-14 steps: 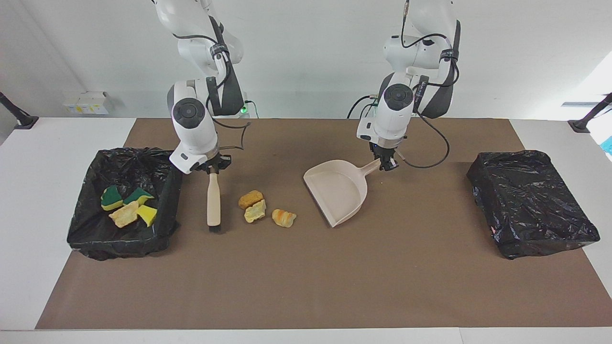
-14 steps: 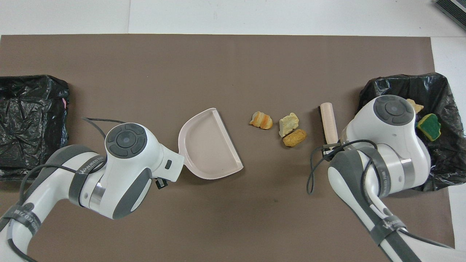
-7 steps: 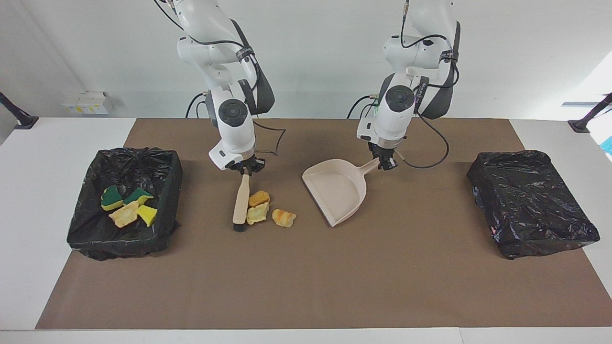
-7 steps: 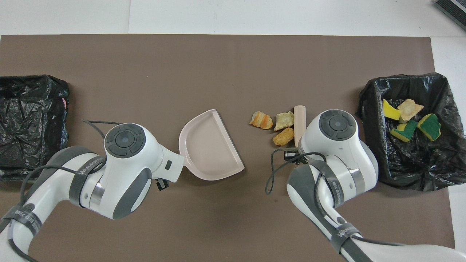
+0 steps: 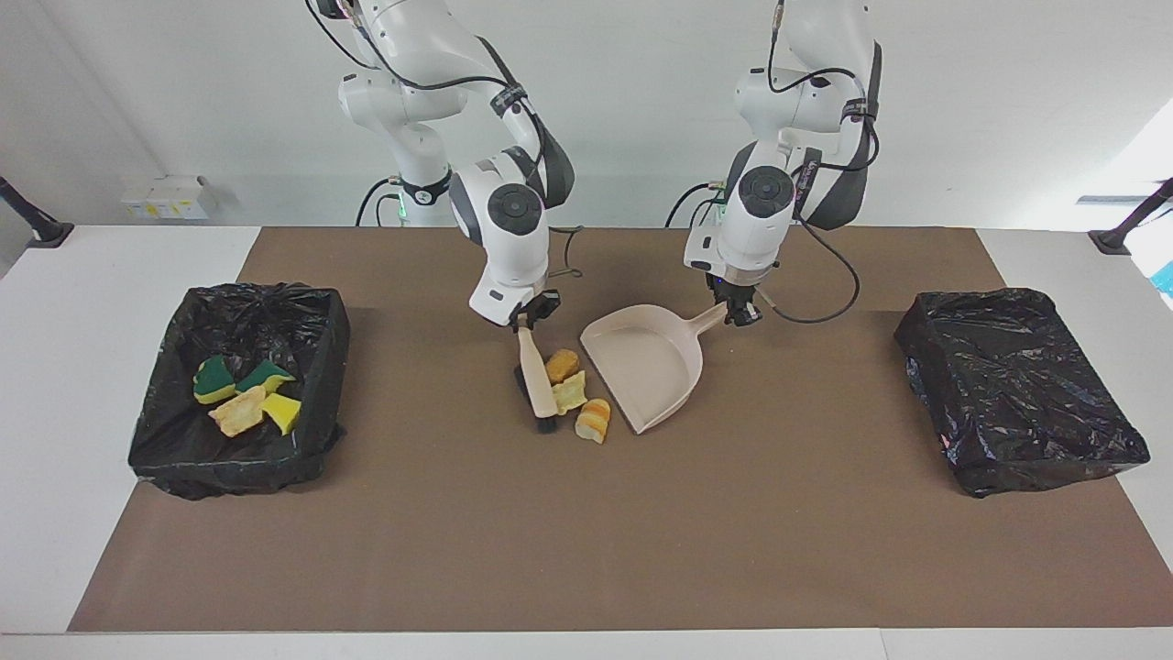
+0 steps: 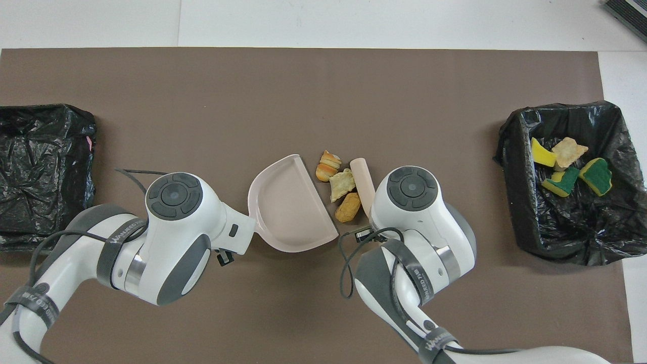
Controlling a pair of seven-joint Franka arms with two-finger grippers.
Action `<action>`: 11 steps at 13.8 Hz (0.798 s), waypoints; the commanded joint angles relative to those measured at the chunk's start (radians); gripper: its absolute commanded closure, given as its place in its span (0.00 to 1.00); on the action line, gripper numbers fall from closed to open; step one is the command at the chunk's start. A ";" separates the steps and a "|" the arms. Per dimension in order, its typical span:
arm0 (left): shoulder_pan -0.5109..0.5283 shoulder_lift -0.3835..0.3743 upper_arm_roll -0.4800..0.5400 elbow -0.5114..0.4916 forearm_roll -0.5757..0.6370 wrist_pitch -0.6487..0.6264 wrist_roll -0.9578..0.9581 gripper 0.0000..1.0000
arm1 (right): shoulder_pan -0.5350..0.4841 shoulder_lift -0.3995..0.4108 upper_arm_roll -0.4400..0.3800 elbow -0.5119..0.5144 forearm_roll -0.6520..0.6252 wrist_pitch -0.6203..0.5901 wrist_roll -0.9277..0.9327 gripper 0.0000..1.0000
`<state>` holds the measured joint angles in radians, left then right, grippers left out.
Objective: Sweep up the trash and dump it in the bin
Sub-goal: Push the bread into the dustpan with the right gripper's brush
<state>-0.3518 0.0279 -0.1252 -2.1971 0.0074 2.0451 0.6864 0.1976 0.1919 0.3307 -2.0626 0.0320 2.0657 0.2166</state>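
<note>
Four scraps lie in the black-lined bin at the right arm's end, then the right gripper pinches the brush beside three scraps at the dustpan, its handle clamped by the left gripper.

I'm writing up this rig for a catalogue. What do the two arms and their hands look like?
Both arms are glossy white with rounded segments, dark grey joint bands and round dark grey caps at the wrists. Black cables loop loosely along each, strapped on with black bands. The overhead view shows small grey lettering on the forearm bands. The left hand and right hand are small, black and two-fingered.
</note>
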 commanded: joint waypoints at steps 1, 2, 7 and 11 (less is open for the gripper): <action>-0.010 -0.036 0.012 -0.029 -0.018 0.001 0.012 1.00 | -0.004 -0.005 0.085 0.009 0.123 -0.001 -0.089 1.00; -0.010 -0.034 0.012 -0.027 -0.029 0.001 0.012 1.00 | -0.003 -0.006 0.112 0.013 0.134 -0.004 -0.085 1.00; -0.003 -0.028 0.015 -0.013 -0.052 0.001 0.012 1.00 | -0.044 -0.012 0.123 0.174 0.158 -0.191 -0.060 1.00; 0.013 -0.032 0.016 -0.013 -0.069 -0.060 -0.048 1.00 | -0.112 0.055 0.123 0.249 -0.073 -0.179 -0.057 1.00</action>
<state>-0.3469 0.0275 -0.1128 -2.1972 -0.0378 2.0256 0.6714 0.1148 0.1853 0.4438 -1.8800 0.0415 1.8920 0.1706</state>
